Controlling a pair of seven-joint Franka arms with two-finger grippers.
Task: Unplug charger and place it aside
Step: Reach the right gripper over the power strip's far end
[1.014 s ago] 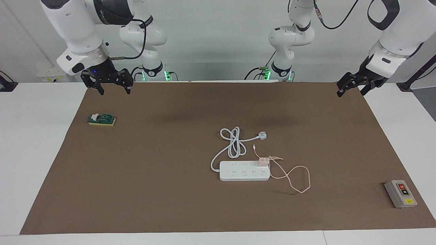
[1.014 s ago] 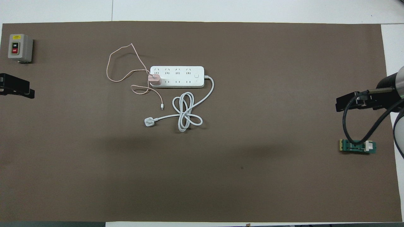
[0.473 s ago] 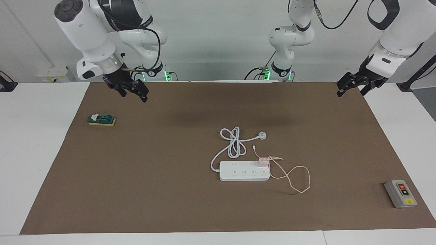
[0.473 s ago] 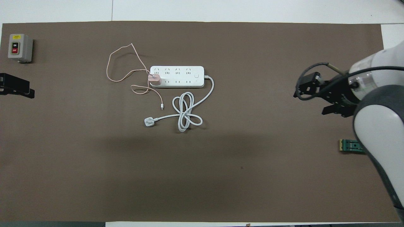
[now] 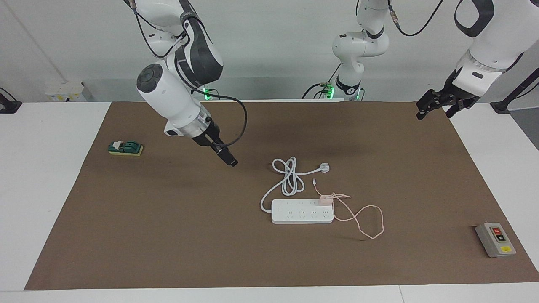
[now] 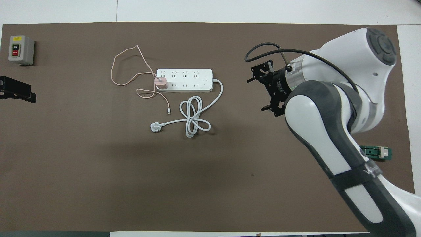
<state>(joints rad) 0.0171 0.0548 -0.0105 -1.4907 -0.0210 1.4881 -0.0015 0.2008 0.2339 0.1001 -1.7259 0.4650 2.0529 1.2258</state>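
The charger (image 5: pixel 325 199) is a small pink cube plugged into the white power strip (image 5: pixel 302 211), at the strip's end toward the left arm. It also shows in the overhead view (image 6: pixel 161 83) on the strip (image 6: pixel 184 80). Its thin pink cable (image 5: pixel 370 219) loops loosely on the mat (image 6: pixel 121 65). My right gripper (image 5: pixel 229 160) is open and empty over bare mat, well short of the strip (image 6: pixel 258 93). My left gripper (image 5: pixel 436 107) waits open over the mat's corner (image 6: pixel 16 90).
A white three-pin plug (image 5: pixel 324 167) with a coiled thick white cord (image 5: pixel 288 174) lies nearer to the robots than the strip. A grey on/off switch box (image 5: pixel 495 239) is at the left arm's end. A green knife switch (image 5: pixel 125 148) is at the right arm's end.
My right arm has swung from the mat's corner near its base out over the mat toward the power strip, and lower. The left arm, charger and strip have not moved.
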